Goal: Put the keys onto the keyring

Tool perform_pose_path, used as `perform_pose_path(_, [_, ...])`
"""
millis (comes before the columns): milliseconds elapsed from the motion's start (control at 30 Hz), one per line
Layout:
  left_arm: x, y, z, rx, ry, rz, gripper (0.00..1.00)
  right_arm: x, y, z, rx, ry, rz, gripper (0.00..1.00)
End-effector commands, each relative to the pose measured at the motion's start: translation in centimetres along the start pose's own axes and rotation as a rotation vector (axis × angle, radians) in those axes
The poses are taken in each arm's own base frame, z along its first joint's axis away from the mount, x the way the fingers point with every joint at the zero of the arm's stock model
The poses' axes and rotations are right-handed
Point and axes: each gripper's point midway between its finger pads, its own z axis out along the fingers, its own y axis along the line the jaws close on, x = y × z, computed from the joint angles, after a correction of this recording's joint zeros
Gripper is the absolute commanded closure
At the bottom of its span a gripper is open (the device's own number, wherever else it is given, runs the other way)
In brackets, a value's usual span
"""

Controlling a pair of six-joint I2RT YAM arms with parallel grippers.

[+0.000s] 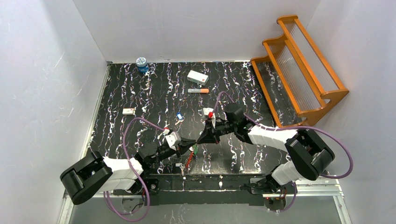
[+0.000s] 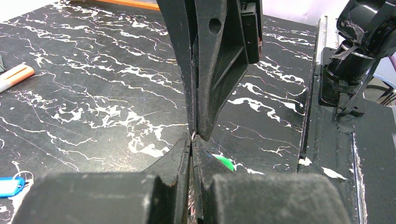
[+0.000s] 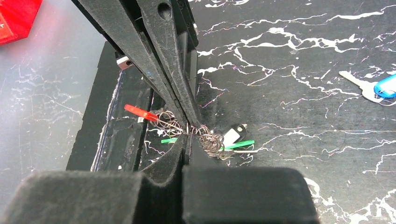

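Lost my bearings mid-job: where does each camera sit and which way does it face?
Top external: above, behind the robot, looking down at the table; both arms show, left gripper meeting right gripper.
Left wrist: on the left arm, looking along its own fingers at the right gripper.
Right wrist: on the right arm, looking past its own fingers at the left gripper and keyring.
Shared: both wrist views catch the blue key.
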Motion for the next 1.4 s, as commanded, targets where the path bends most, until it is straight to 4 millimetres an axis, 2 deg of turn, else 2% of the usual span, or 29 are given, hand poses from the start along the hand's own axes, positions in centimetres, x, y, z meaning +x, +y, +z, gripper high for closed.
perform_pose_path(0, [-1.9,0.1,0.0,-0.005,-0.074,0.036,1.00,-1.2,-0.2,0.0,0.007,-0.002,-0.046,0.99])
perform_pose_path(100, [-1.9,0.5,0.0,-0.028,-0.074,0.050,0.94,-0.8,-0.7,-0.4,0.050,0.034,-0.054,0.99])
perform_pose_path(167, [-1.8,0.8,0.0,-0.045,-0.071,0.059,0.80,0.1,-1.0,-0.8,0.081,0.087,-0.032,0.99])
perform_pose_path(267, [-1.3,1.0,-0.1,-0.047,-0.047,0.087,0.69,0.9,-1.7,-1.3,0.119,0.168,-0.007,0.99])
perform_pose_path(367, [-0.5,1.1,-0.1,-0.046,-0.010,0.102,0.65,2.2,-2.2,-1.9,0.158,0.269,0.024,0.99])
perform_pose_path(467, [0.0,1.3,0.2,-0.038,0.031,0.133,0.65,3.3,-2.5,-2.4,0.191,0.357,0.038,0.99])
perform_pose_path(600, [1.8,1.4,0.5,-0.013,0.152,0.171,0.65,4.1,-2.7,-2.7,0.211,0.432,0.039,0.99])
perform_pose_path(800, [2.3,1.1,1.1,0.040,0.218,0.204,0.65,4.4,-2.5,-1.6,0.228,0.506,-0.021,0.99])
perform_pose_path(1100, [3.4,-0.5,1.8,0.152,0.254,0.180,0.67,2.9,-1.9,-0.2,0.200,0.447,-0.051,0.99])
perform_pose_path(1367, [4.0,-1.4,2.3,0.211,0.274,0.158,0.78,1.9,-1.4,0.1,0.176,0.402,-0.062,0.99])
